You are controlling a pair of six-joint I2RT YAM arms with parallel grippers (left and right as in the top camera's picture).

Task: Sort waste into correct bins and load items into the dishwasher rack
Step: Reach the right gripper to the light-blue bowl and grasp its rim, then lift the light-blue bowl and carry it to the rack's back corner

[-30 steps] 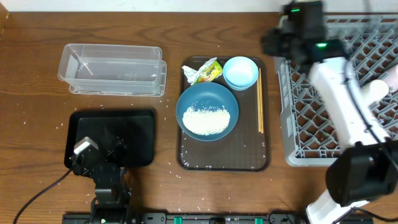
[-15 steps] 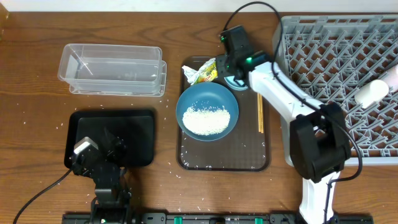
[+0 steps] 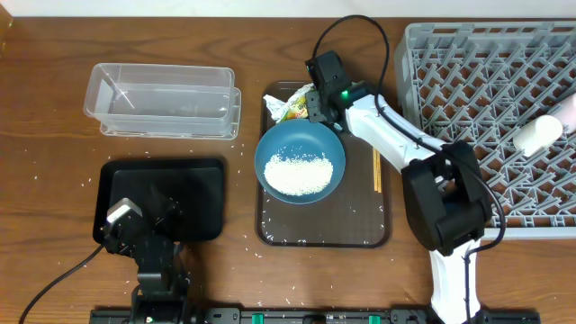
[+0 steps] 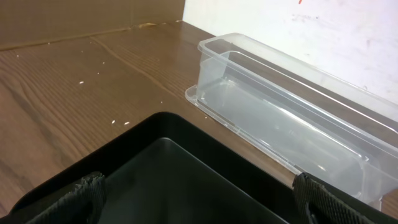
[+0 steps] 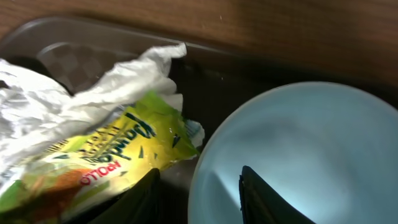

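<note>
Rice (image 3: 297, 173) lies heaped in the large dark blue bowl (image 3: 270, 148), which sits at the left side of the brown serving tray (image 3: 324, 232) on the counter (image 3: 54, 162). Chopsticks (image 3: 376, 175) lie along the tray's right side, just beside that bowl. At the tray's far left corner rests the crumpled snack wrapper (image 3: 292, 106), yellow-green with white paper bunched round it. The small light blue bowl (image 5: 311, 143) sits just right of the wrapper; from overhead the right arm covers nearly all of it.

The right gripper (image 5: 199, 177) hangs low over that corner. Its fingers (image 5: 252, 196) stand partly spread astride the left rim of the light blue bowl, one inside the bowl and the other outside on the wrapper's side. A gap shows on both sides of the rim, so it grips nothing.

The left gripper (image 4: 202, 190) hovers over the black tray (image 3: 202, 180) at the near left of the counter, spread wide and empty. Beyond that tray sits the clear tub (image 3: 162, 99).

The dishwasher rack (image 3: 468, 81) fills the right side of the counter. A white cup (image 3: 537, 133) lies on its side on the lattice near the right edge, with a pink cup (image 3: 569, 110) just beyond it, cut off by the frame. Stray grains dot the counter around the trays.
</note>
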